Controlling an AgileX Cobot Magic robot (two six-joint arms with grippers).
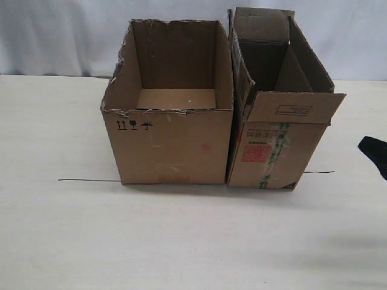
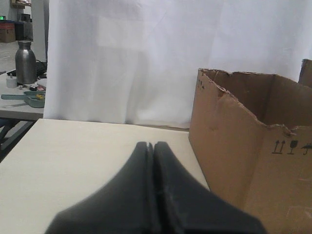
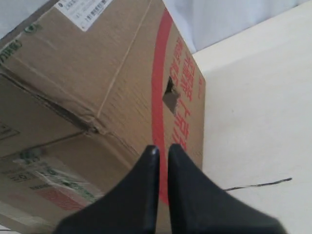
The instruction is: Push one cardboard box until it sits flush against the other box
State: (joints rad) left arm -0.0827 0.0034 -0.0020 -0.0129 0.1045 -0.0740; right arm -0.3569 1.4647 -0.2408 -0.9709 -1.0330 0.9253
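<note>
The cardboard box (image 1: 272, 115), narrow and tall with upright flaps, a red label and green-printed tape, stands right of centre on the table. The other box (image 1: 169, 142), wider with torn top edges and black handling symbols, stands directly to its left. Their facing sides meet with no gap visible at the front. My right gripper (image 1: 363, 145) sits at the exterior view's right edge, apart from the narrow box; its fingers (image 3: 163, 148) are shut and point at that box's red-printed side (image 3: 112, 83). My left gripper (image 2: 150, 145) is shut and empty, left of the wider box (image 2: 234, 146).
A thin dark line (image 1: 91, 180) runs across the pale table (image 1: 181, 241) under both boxes. A white curtain (image 1: 60, 36) hangs along the back. In the left wrist view, a metal bottle (image 2: 25, 62) stands on a side bench beyond the table's edge.
</note>
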